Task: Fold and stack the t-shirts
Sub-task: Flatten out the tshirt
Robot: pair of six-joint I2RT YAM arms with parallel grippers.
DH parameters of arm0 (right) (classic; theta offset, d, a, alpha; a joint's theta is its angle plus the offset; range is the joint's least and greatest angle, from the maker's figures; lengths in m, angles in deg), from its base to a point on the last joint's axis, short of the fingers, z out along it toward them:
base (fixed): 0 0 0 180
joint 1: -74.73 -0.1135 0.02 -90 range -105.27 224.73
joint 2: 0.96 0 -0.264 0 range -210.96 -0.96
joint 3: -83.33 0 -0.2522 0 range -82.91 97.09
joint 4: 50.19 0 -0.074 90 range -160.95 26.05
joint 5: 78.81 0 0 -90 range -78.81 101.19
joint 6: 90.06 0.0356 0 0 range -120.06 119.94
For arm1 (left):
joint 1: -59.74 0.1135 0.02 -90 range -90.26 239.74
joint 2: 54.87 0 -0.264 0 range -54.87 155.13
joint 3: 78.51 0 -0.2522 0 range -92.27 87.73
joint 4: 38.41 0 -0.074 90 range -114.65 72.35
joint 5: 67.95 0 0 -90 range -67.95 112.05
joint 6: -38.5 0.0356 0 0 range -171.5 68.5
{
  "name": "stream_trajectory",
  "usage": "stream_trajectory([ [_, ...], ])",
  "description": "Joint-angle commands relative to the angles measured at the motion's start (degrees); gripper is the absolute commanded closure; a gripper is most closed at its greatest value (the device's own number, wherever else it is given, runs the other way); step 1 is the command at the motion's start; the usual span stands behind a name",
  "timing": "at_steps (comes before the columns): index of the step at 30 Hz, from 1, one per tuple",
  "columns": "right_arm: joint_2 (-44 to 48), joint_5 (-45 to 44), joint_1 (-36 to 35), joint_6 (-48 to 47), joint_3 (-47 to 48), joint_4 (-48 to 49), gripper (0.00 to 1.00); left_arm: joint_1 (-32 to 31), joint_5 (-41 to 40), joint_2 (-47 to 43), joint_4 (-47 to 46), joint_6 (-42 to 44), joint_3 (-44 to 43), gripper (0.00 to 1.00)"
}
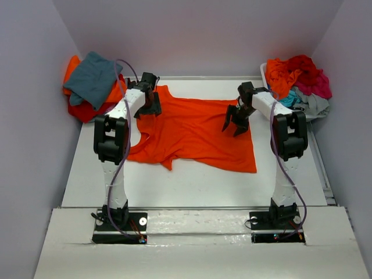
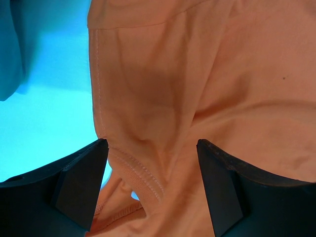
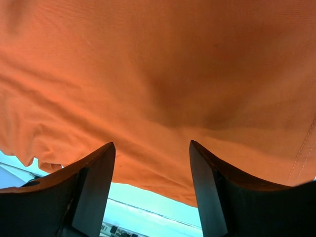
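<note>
Orange t-shirt (image 1: 197,131): spread flat on the table (image 1: 192,186), between my two arms. White bin (image 1: 264,71), far right corner: heaped with shirts (image 1: 299,78) in orange, red, magenta, turquoise and grey. My left gripper (image 1: 150,110): jaws apart, straddling a stitched edge at the shirt's far left. My right gripper (image 1: 234,127): jaws apart over the shirt's right part, gripping nothing.

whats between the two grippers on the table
Only the orange t-shirt, spread out, lies between the left gripper and the right gripper. Nothing else sits on that stretch. The top external view shows it.
</note>
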Motion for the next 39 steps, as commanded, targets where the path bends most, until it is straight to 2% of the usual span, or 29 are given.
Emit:
stream_trajectory([
  [1,2.1,-0.4,0.2,0.8,-0.3,1.9,0.35,0.1,0.2,-1.0,1.1,-0.5,-3.4,0.16],
  [4,2.1,-1.2,0.2,1.2,0.2,1.3,0.58,0.1,0.7,0.2,1.8,-0.8,-5.0,0.16],
  [7,2.3,-4.0,0.2,1.4,1.3,0.0,0.68,0.1,0.8,0.8,2.3,-0.8,-6.7,0.16],
  [12,2.5,-9.3,0.2,2.6,2.4,-2.3,0.69,0.1,0.7,1.9,3.0,-0.5,-8.2,0.16],
  [16,2.6,-14.3,0.2,4.1,0.9,-3.2,0.74,0.1,0.7,2.3,3.2,-0.5,-8.5,0.16],
  [22,1.8,-22.5,0.2,4.7,1.3,-5.2,0.75,0.1,0.7,3.2,3.5,-0.3,-8.6,0.16],
  [33,0.9,-22.7,0.2,5.2,1.2,-5.8,0.75,0.7,0.8,4.7,4.2,0.0,-9.2,0.15],
  [39,0.0,-23.0,0.2,5.1,1.3,-6.2,0.75,1.3,3.9,5.2,3.5,-0.2,-7.7,0.15],
])
